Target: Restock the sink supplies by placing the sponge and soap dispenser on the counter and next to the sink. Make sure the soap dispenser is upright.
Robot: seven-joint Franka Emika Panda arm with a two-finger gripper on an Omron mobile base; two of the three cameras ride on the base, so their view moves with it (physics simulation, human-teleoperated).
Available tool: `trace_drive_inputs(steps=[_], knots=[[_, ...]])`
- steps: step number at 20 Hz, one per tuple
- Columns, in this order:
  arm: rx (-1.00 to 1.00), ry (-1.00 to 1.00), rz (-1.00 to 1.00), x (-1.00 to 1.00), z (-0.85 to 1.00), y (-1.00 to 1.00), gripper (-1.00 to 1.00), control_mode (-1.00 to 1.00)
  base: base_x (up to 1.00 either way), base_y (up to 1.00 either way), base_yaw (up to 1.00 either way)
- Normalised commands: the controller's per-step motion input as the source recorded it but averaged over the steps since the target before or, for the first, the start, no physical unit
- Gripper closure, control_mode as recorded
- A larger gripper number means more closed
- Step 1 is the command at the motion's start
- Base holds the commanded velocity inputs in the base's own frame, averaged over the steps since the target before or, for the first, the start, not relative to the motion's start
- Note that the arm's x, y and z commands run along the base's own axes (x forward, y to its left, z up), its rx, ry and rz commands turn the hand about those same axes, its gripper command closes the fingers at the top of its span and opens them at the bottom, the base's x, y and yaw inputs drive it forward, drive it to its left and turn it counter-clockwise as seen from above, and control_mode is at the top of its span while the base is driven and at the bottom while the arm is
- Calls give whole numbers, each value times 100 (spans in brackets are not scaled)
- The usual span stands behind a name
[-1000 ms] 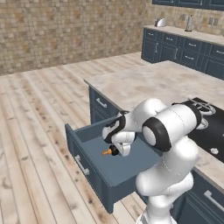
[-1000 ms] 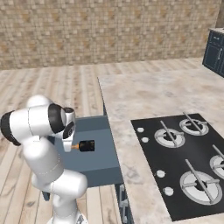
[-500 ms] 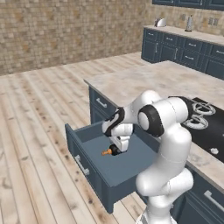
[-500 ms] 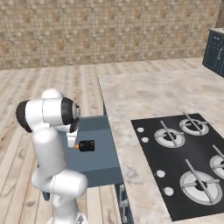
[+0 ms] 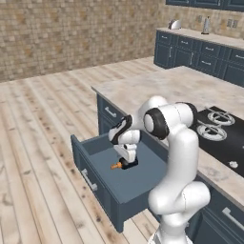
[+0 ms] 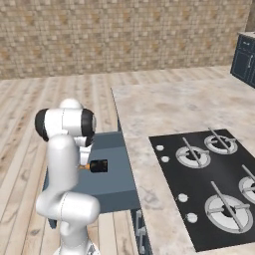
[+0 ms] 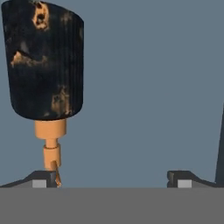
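Observation:
The soap dispenser, black with an orange pump, lies on its side on the floor of an open blue drawer. Its pump points toward the drawer front. My gripper hangs just above it, fingers pointing down into the drawer. In the hand view the dispenser sits at the upper left, with its pump tip touching or just beside the left fingertip. The gripper is open wide, with bare drawer floor between the tips. From the right base view the dispenser lies beside my arm. The sponge and the sink are out of view.
The drawer juts from an island with a marbled worktop and a black gas hob. Wooden floor surrounds the island. Dark blue cabinets under a far worktop stand at the back right.
My arm's upper links have swung up and more upright over the drawer. The hand has stayed over the dispenser, which has not moved.

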Motion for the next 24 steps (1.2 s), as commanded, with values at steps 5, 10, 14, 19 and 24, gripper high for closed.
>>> trace_drive_inputs(steps=[5,10,14,19,24], knots=[[0,8,0,23,-35,11,-100,-100,0,0,0],[0,0,0,1,-35,8,-100,-100,0,0,0],[0,-3,0,0,-21,2,-100,-100,0,0,0],[0,-1,0,6,-2,0,-100,-100,0,0,0],[0,0,0,25,-7,0,-100,-100,0,0,0]])
